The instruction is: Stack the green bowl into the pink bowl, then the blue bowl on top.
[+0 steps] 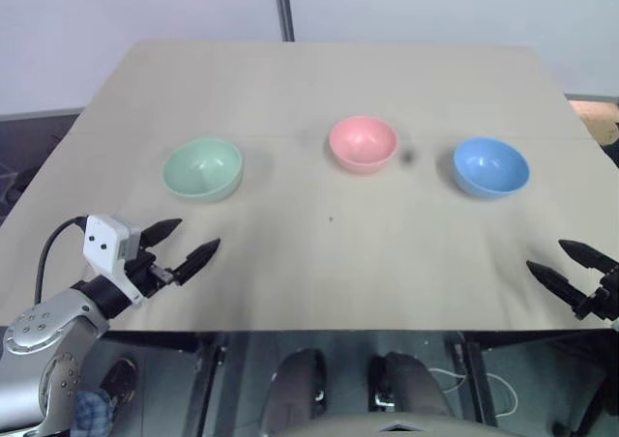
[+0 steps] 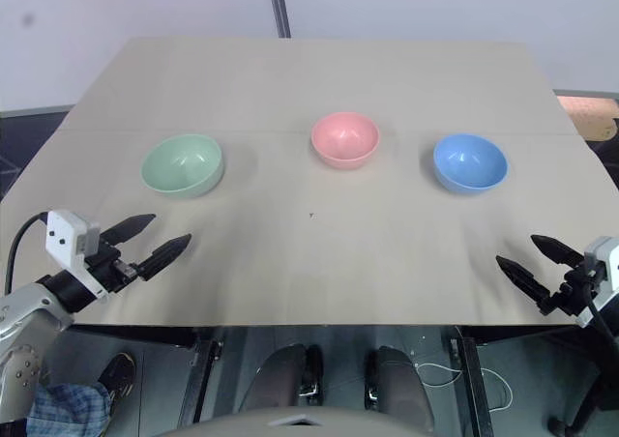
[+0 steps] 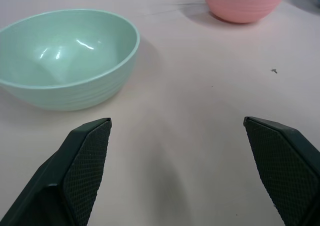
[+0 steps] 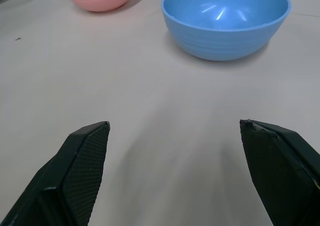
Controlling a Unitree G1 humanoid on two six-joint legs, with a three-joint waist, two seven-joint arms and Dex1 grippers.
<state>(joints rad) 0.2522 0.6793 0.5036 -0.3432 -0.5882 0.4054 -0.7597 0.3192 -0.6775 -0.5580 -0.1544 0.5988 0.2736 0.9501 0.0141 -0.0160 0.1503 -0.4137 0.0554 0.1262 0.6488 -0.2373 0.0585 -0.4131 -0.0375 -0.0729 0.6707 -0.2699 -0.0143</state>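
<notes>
Three bowls sit upright in a row across the pale table (image 1: 319, 89), well apart from each other: the green bowl (image 1: 202, 168) on the robot's left, the pink bowl (image 1: 363, 143) in the middle, a little farther back, and the blue bowl (image 1: 491, 166) on the right. All three are empty and unstacked. The left gripper (image 1: 184, 244) hovers over the near edge, near the green bowl, its fingers spread wide, holding nothing. The right gripper (image 2: 530, 257) hangs by the near right corner, pointing toward the blue bowl, also spread wide and empty.
</notes>
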